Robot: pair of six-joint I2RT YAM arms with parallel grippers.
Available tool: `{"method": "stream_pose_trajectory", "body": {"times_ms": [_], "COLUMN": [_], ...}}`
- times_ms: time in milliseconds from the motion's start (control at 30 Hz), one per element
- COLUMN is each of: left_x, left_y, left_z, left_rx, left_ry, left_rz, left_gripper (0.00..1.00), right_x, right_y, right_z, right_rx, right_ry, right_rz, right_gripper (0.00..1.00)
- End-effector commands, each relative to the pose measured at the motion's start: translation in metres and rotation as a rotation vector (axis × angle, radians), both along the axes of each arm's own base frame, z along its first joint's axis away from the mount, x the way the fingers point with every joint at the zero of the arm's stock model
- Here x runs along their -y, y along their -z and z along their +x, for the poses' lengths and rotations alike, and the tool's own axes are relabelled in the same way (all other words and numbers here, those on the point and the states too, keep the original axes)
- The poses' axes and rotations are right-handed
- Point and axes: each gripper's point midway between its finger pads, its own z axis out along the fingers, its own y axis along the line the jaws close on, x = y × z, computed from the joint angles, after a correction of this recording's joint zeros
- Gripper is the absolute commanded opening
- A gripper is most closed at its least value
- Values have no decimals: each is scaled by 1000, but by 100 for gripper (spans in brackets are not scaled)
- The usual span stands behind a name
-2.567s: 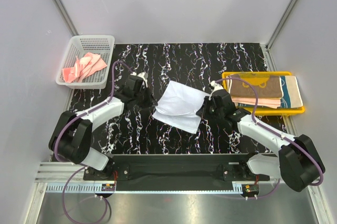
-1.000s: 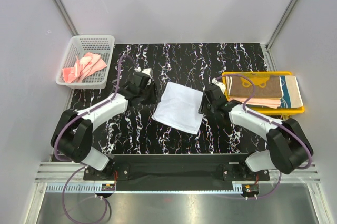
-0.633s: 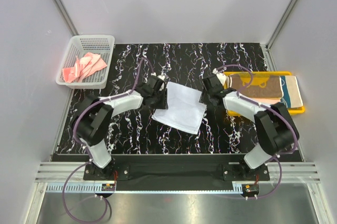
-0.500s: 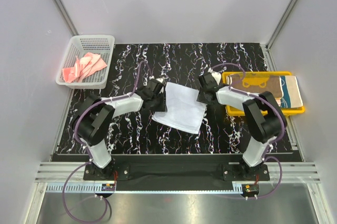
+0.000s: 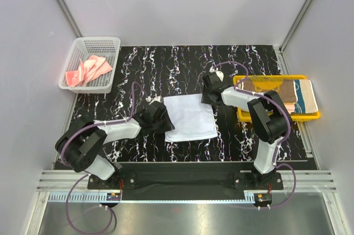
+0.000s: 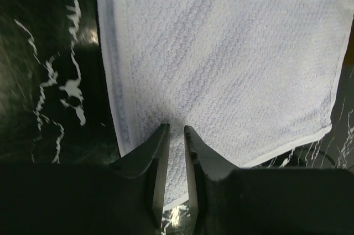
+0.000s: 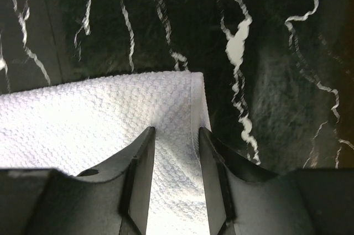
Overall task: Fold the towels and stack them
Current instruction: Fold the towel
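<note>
**Towel corner straddled by the right gripper**

A white waffle-textured towel is seen laid on a black marble-patterned tabletop veined in white. Its hemmed corner, just beyond the fingertips, is straddled by the right gripper. The two dark fingers are held apart, with cloth showing in the gap between them.

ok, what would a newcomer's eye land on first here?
The white towel spread flat mid-table, left tool slightly open near its near-left corner, right tool astride its far-right corner. Then the yellow tray at right with folded towels, and the white basket far left holding a pink cloth.
</note>
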Motion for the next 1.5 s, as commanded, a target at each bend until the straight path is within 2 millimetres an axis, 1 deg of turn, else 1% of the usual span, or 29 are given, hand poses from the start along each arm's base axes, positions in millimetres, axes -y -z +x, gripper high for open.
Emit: {"method": "stream_pose_trajectory", "body": {"times_ms": [0, 67, 167, 200, 233, 267, 300, 333, 367, 400, 433, 500, 533, 567, 600, 667, 700, 733, 767, 800, 933, 1000, 1033, 1067, 1167, 1233, 1333, 1367, 1467], "left_x": [-22, -22, -25, -19, -20, -21, -15, -16, -15, -14, -13, -11, -8, -6, -4, -8, -12, -12, -11, -13, -23, -32, -35, -37, -44, -49, -51, -50, -48], "left_y": [23, 16, -1, -20, -29, -34, -53, -59, -64, -69, -82, -79, -91, -75, -85, -76, -63, -58, -60, -45, -31, -29, -25, -25, -25, -27, -24, -20, -19], "left_z": [-36, -37, -32, -16, -10, -7, 8, 13, 20, 25, 39, 51, 66, 71, 85, 93, 97, 101, 107, 110, 120, 127, 128, 131, 137, 141, 146, 146, 150], "left_rx": [-127, -121, -94, -39, -14, -12, 33, 45, 56, 69, 95, 105, 136, 106, 135, 119, 104, 98, 103, 80, 58, 61, 55, 60, 59, 69, 67, 58, 64], "left_ry": [-44, -41, -16, -20, -4, 2, 8, 0, 0, 11, -6, 6, 15, 45, 57, 81, 102, 112, 119, 146, 156, 137, 137, 131, 122, 111, 109, 115, 113], "left_rz": [74, 65, 105, 106, 125, 138, 121, 124, 117, 118, 110, 138, 145, 176, 194, 254, 302, 323, 336, 377, 459, 500, 518, 531, 561, 582, 586, 584, 570], "left_gripper": [24, 27, 31, 31, 33, 33, 33, 33, 34, 34, 34, 34, 34, 34, 33, 33, 32, 32, 32, 31, 30, 30, 30, 30, 31, 32, 32, 32, 33], "right_x": [-11, -6, 7, 5, 8, 5, 7, 12, 12, 17, 19, 16, 13, 9, 4, -1, -4, -6, -8, -9, -14, -13, -13, -11, -5, 0, 3, 3, 4], "right_y": [4, 2, -14, -29, -35, -50, -57, -61, -71, -74, -76, -78, -78, -78, -78, -76, -75, -75, -72, -69, -53, -42, -37, -28, -13, -8, -9, -13, -23], "right_z": [-35, -41, -40, -34, -36, -31, -29, -31, -26, -23, -21, -14, -13, -11, -10, -8, -8, -8, -7, -7, -8, -8, -9, -9, -8, -7, -6, -4, -1], "right_rx": [-49, -50, -23, 8, 5, 32, 47, 41, 63, 70, 72, 65, 60, 62, 57, 49, 45, 46, 38, 30, -9, -30, -38, -56, -80, -86, -80, -71, -51], "right_ry": [-81, -77, -66, -62, -66, -65, -56, -56, -53, -42, -44, -56, -77, -91, -104, -114, -124, -127, -131, -139, -167, -169, -172, -173, -151, -132, -116, -114, -106], "right_rz": [12, -1, -57, -48, -59, -47, -56, -77, -78, -83, -83, -69, -63, -49, -32, -16, -3, 3, 7, 8, 5, -10, -11, -26, -66, -90, -87, -84, -84], "right_gripper": [45, 47, 52, 53, 54, 54, 55, 56, 59, 60, 61, 59, 59, 59, 58, 55, 53, 52, 52, 50, 48, 48, 48, 48, 48, 48, 50, 51, 54]}}
